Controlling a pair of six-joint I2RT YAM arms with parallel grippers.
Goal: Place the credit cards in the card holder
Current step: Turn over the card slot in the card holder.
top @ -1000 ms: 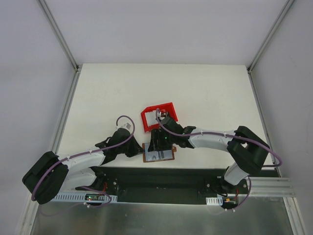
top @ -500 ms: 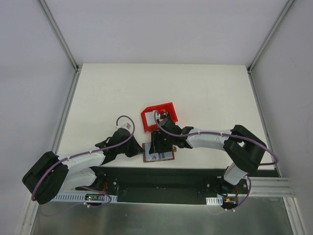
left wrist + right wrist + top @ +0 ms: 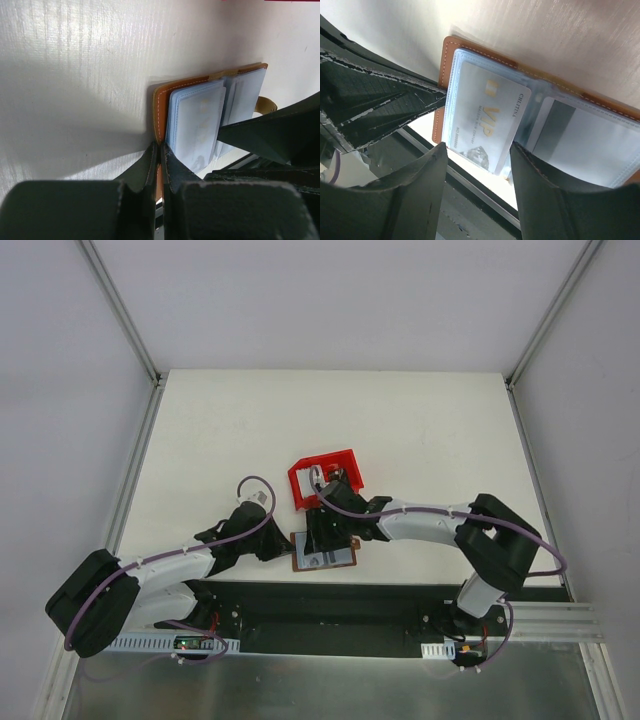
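Left gripper (image 3: 160,150) is pinching the card holder (image 3: 159,107) edge; only the right wrist view is showing right gripper (image 3: 477,150) straddling a credit card (image 3: 482,120), grip unclear.

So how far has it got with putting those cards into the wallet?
Done: the card holder lies open, its brown cover pinched by the left gripper. In hand: a white VIP card lies at a clear sleeve, between the spread fingers of the right gripper; whether it is gripped or fully seated, I cannot tell. The neighbouring sleeve seems to hold a card.
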